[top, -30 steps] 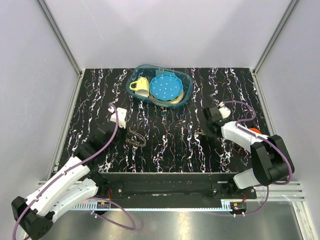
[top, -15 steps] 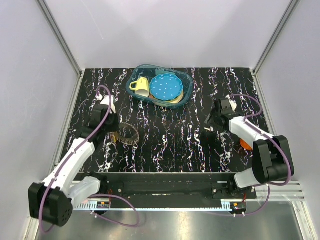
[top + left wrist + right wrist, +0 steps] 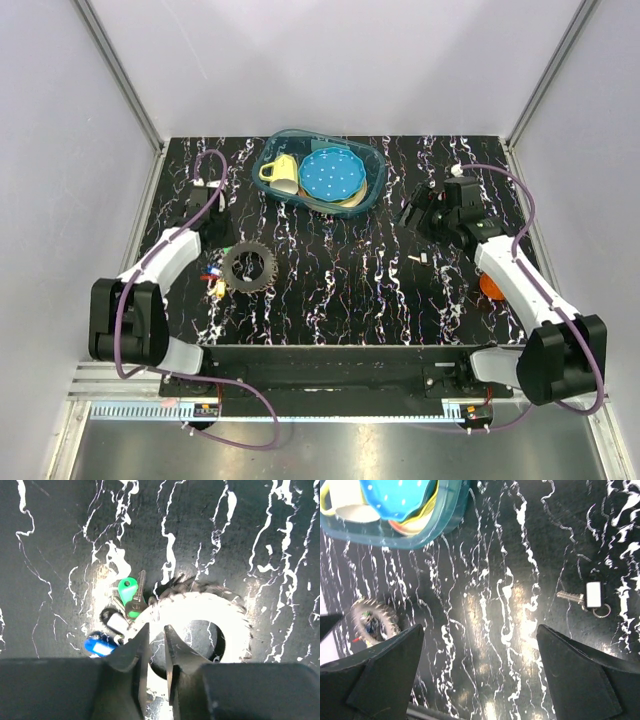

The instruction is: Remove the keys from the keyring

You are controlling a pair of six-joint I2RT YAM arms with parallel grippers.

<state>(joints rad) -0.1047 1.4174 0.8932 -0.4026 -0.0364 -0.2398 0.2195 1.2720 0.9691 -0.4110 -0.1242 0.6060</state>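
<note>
The keyring's coiled band [image 3: 248, 268] lies as a round ring on the table, glaring white in the left wrist view [image 3: 200, 605]. Small keys [image 3: 213, 282] cluster at its left edge: a green one [image 3: 129, 591], a blue one [image 3: 99, 646] and a white-headed one [image 3: 118, 622]. My left gripper [image 3: 222, 252] hovers over the band's near-left rim, jaws [image 3: 155, 630] a narrow slit apart, nothing between them. My right gripper [image 3: 418, 212] stands wide open [image 3: 480, 645] above bare table. A loose white-headed key [image 3: 418, 259] with a tiny ring lies alone [image 3: 592, 595].
A teal bin [image 3: 372, 170] at the back centre holds a yellow cup, a blue dotted plate and more dishes. An orange object [image 3: 488, 285] lies beside the right forearm. Purple cables loop off both wrists. Walls close in the table on three sides.
My left arm swung forward and right; the band now lies round on the table, and the left jaws parted slightly. My right gripper opened wide and drew back from the loose key.
</note>
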